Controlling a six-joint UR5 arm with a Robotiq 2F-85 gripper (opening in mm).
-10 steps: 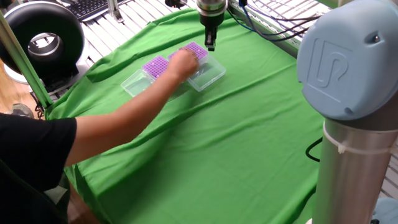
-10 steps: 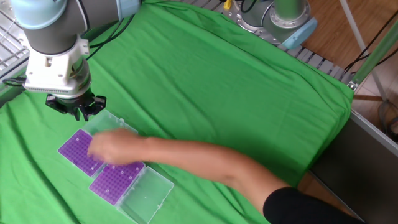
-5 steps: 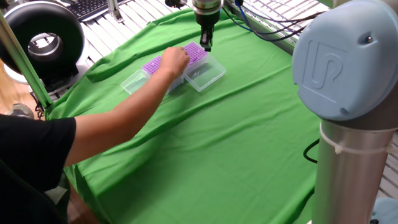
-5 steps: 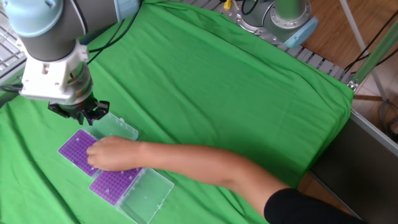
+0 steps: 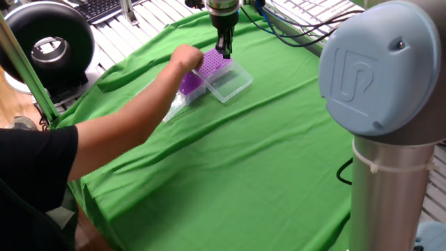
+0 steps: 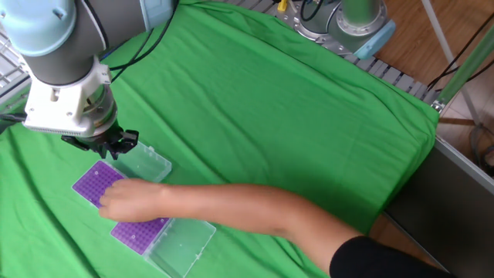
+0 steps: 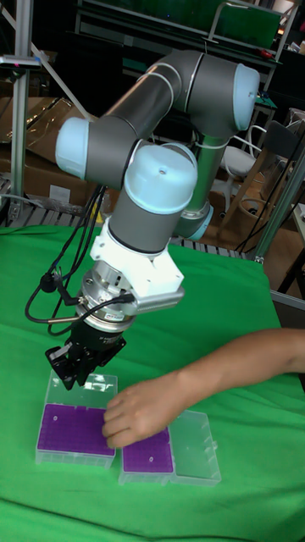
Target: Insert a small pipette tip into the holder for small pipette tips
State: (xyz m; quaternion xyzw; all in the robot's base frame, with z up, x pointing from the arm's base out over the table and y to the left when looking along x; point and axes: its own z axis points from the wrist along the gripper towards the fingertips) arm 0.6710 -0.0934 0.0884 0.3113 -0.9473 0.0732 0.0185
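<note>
Two purple racks in clear boxes with their lids open lie side by side on the green cloth. The holder point(image 5: 212, 65) point(image 6: 94, 181) point(image 7: 69, 426) nearer the arm sits just below my gripper point(image 5: 223, 47) point(image 6: 105, 146) point(image 7: 74, 362). The gripper hangs a little above the holder's edge next to the clear lid point(image 5: 230, 82) point(image 6: 149, 162). Its fingers are partly open. A pipette tip is too small to make out. A person's hand point(image 5: 187, 57) point(image 6: 117, 203) point(image 7: 135, 415) rests across both racks, close to the gripper.
The second rack point(image 5: 189, 84) point(image 6: 139, 231) point(image 7: 148, 455) and its lid point(image 6: 185, 244) point(image 7: 196, 457) are partly covered by the person's forearm point(image 5: 132, 118) point(image 6: 255, 212). A black ring-shaped device point(image 5: 49, 42) stands off the cloth. The arm's base column point(image 5: 390, 181) stands beside the table.
The gripper has shifted a short way sideways and now hangs over the holder's edge. The person's hand has slid across the racks away from the gripper.
</note>
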